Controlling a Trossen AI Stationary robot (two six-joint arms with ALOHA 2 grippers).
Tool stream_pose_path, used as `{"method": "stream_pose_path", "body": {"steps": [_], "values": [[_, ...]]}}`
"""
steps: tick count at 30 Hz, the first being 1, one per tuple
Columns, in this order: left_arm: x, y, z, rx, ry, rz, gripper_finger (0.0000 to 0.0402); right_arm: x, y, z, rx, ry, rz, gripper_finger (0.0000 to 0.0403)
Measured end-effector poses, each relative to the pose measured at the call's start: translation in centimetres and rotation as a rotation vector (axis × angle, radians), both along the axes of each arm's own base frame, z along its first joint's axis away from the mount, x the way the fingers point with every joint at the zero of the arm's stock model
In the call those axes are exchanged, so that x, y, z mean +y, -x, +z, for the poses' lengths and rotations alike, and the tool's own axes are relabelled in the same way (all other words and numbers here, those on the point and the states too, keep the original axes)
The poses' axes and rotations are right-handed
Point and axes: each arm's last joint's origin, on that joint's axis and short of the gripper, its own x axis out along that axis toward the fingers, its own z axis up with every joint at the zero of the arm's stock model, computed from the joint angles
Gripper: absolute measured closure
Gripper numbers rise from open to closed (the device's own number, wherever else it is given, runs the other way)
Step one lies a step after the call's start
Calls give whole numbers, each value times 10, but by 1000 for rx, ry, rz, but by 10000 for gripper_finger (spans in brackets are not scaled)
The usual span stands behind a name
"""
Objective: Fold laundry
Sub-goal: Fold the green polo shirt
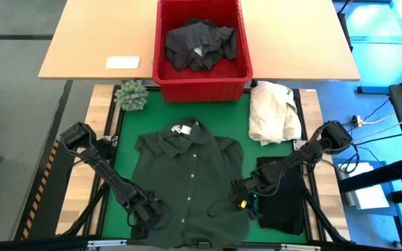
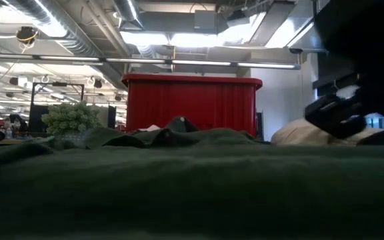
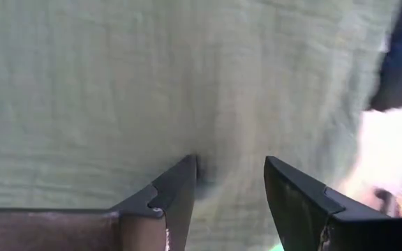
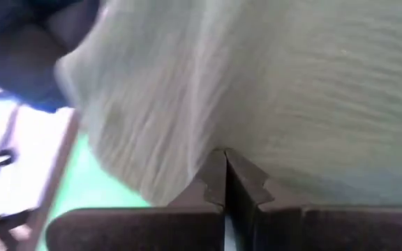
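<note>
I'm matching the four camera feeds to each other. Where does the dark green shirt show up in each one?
High view: dark green shirt spread flat on the mat, between both arms.
Low view: it fills the foreground.
Left wrist view: cloth beyond the open left gripper.
Right wrist view: cloth at the shut right gripper.
Shared landmark: red basket.

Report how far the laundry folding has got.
Done: one black garment lies folded at the mat's right edge. In hand: the dark green shirt lies spread flat; the right gripper is shut on its right hem, and the left gripper is open at the left hem. Left: the dark clothes in the red basket.
</note>
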Motion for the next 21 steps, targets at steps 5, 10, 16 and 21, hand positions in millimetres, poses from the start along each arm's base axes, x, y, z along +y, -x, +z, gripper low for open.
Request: {"method": "stream_pose_path", "body": {"steps": [5,10,16,21], "values": [[2,-2,11,-11,-33,18,239,4,0,6,13,-13,12,401],[8,-2,29,-66,-130,35,239,3,-9,22,44,24,14,400],[27,3,56,-217,-362,51,239,2,-20,55,6,212,54,400],[55,-2,70,-326,-601,60,239,-21,-37,69,-152,434,-49,400]]}}
